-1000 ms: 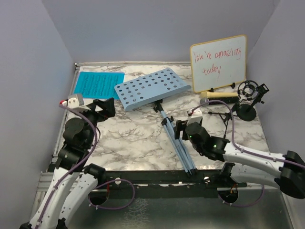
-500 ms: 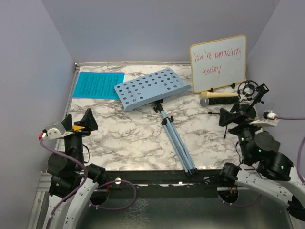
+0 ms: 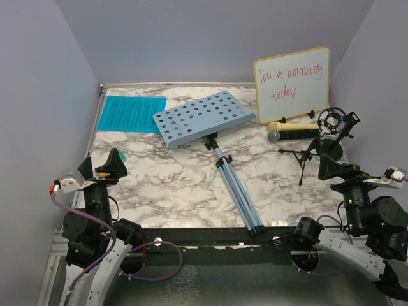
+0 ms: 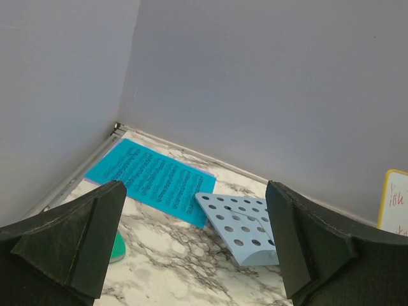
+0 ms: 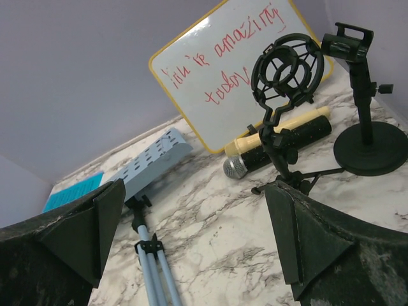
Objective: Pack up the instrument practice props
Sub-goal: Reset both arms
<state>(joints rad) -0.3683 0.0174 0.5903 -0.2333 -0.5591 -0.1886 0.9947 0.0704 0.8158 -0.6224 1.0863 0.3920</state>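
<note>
Clearly, nothing is packed yet: the music rack (image 3: 203,118) lies flat mid-table, the cyan sheet (image 3: 131,113) far left, the cream microphone (image 3: 293,131) and black microphone (image 3: 331,121) (right side) near the whiteboard (image 3: 293,83). The left gripper (image 4: 196,188) and right gripper (image 5: 193,191) hover open, empty.

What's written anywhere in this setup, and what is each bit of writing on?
"you're amazing today": red handwriting on the wood-framed whiteboard.
Rows of dark print on the cyan sheet: too small to read.
No other text shows.
</note>
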